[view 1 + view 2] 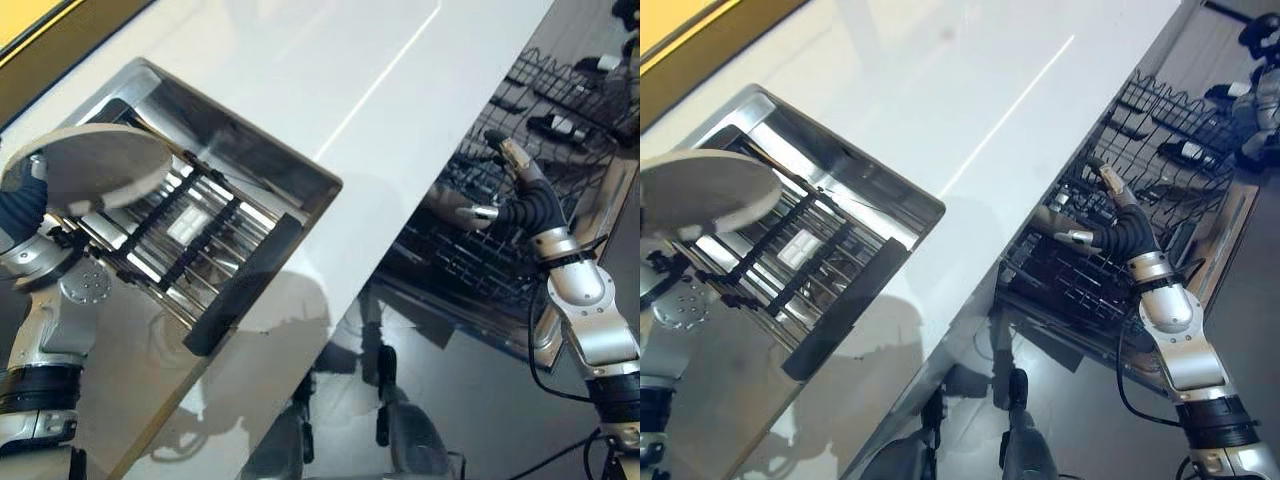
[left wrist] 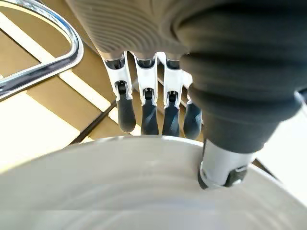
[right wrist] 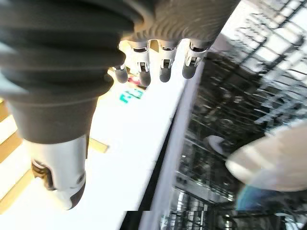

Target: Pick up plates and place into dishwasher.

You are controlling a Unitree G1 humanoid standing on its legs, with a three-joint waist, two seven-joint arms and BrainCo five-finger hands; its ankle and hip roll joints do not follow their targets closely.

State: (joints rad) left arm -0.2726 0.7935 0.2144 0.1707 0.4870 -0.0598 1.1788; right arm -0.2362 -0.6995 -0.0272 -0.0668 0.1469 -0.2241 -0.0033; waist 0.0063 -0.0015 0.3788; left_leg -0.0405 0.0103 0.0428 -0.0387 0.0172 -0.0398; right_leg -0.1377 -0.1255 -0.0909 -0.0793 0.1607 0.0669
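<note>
A round white plate (image 1: 95,168) hangs over the steel sink (image 1: 262,152) at the left, held by its edge in my left hand (image 1: 22,208). In the left wrist view the fingers (image 2: 144,111) curl behind the plate's rim (image 2: 120,191) and the thumb presses on its near face. My right hand (image 1: 522,192) hovers over the pulled-out dishwasher rack (image 1: 455,258) at the right. Its fingers (image 3: 164,67) are straight, the thumb is spread, and it holds nothing. A pale rounded thing (image 3: 268,163) lies blurred in the rack.
A rack of steel bars (image 1: 190,225) lies across the sink, with a black strip (image 1: 245,285) on its near edge. The white counter (image 1: 400,100) runs between sink and dishwasher. Dark utensils sit in the upper wire basket (image 1: 570,95).
</note>
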